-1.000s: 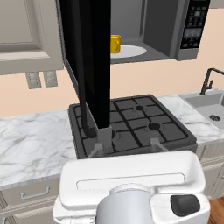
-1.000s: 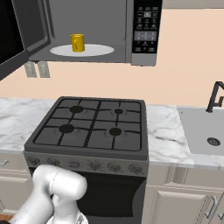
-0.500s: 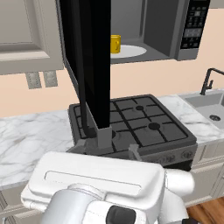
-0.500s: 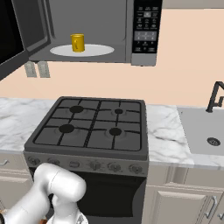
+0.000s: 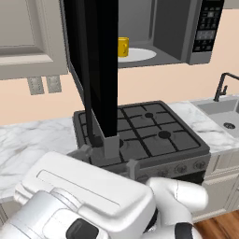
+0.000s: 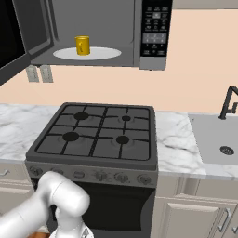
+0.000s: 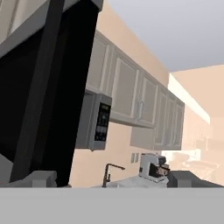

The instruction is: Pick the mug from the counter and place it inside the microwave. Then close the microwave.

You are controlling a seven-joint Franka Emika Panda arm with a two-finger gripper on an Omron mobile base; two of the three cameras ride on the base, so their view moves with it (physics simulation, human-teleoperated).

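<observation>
The yellow mug (image 5: 123, 46) (image 6: 82, 45) stands upright on the white turntable (image 6: 100, 53) inside the black microwave (image 5: 205, 28) (image 6: 155, 32). The microwave's dark door (image 5: 100, 70) (image 7: 43, 87) hangs wide open toward me, over the left of the stove. Just below and in front of the door's bottom edge, my gripper (image 5: 108, 160) (image 7: 113, 179) is open with nothing between its fingers. It is well below the mug and apart from it. White marble counter (image 5: 28, 144) (image 6: 176, 139) runs on both sides of the stove.
A black gas stovetop (image 5: 149, 135) (image 6: 97, 135) lies under the microwave. A sink (image 6: 218, 144) with a dark faucet (image 5: 223, 84) sits to the right. Beige wall cabinets (image 5: 23, 37) flank the microwave. Wall outlets (image 5: 44, 84) sit below them. A coffee machine (image 7: 153, 168) stands far along the counter.
The hand has swung left and rolled, now tilted and closer to the left base camera, under the door's lower edge. Jaws stay open. Mug and door have not moved.
</observation>
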